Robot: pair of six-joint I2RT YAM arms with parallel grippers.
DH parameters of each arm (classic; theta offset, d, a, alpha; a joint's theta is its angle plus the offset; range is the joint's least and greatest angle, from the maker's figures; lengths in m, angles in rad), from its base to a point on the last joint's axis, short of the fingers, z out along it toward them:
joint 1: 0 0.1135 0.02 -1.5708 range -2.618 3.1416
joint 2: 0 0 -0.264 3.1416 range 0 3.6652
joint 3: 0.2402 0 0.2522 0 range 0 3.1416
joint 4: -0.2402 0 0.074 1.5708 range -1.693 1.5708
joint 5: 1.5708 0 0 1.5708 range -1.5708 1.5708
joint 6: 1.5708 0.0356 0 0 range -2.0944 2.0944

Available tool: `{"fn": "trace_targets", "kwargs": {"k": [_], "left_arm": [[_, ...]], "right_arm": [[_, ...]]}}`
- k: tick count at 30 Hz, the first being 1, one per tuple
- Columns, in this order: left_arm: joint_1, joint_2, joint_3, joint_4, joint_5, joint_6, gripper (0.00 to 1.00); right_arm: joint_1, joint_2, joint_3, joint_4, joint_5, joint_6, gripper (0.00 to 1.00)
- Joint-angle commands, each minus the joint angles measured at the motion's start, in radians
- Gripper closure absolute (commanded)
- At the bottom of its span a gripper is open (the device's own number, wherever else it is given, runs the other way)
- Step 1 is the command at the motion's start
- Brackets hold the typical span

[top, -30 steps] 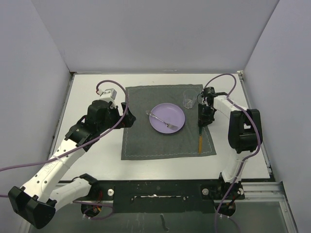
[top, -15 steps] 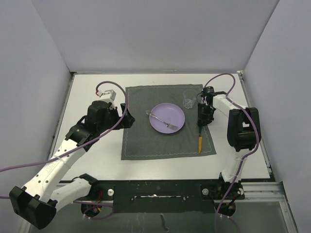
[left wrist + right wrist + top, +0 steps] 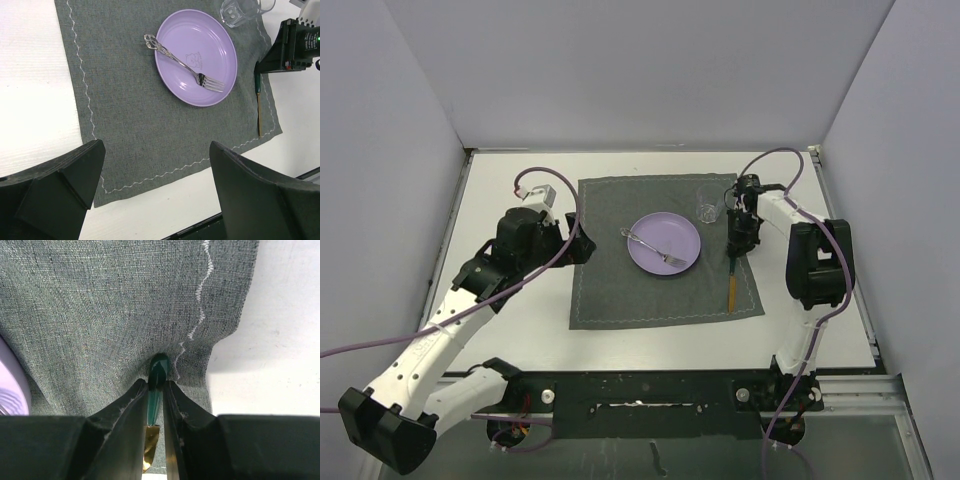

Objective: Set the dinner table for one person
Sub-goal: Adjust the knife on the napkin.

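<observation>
My right claw clamped on the green-handled knife at the placemat edge, my left claw spread apart

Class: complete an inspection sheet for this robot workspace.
Surface: white table, grey placemat on it.
Job's things: purple plate with fork lying across it; glass at the mat's far right corner; knife along its right edge.
Clutter: nothing seen.
Grippers: left gripper open above the mat's left edge; right gripper shut on the knife's green handle.
Cables: purple cables loop off both arms.
Surroundings: plain walls on three sides.
</observation>
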Motion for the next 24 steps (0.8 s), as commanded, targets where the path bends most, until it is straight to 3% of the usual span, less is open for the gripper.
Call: {"fn": "trace_targets", "kwargs": {"k": [1, 10, 24], "left_arm": [[0.007, -0.033, 0.016, 0.033, 0.028, 0.003, 0.14], [0.006, -0.071, 0.014, 0.023, 0.050, -0.023, 0.14], [0.006, -0.114, 0.006, -0.014, 0.040, -0.028, 0.14]], "right_arm": [[0.015, -0.075, 0.066, -0.043, 0.050, -0.004, 0.91], [0.037, -0.203, 0.149, -0.140, 0.078, -0.012, 0.91], [0.031, -0.168, 0.024, -0.066, 0.034, -0.011, 0.84]]}}
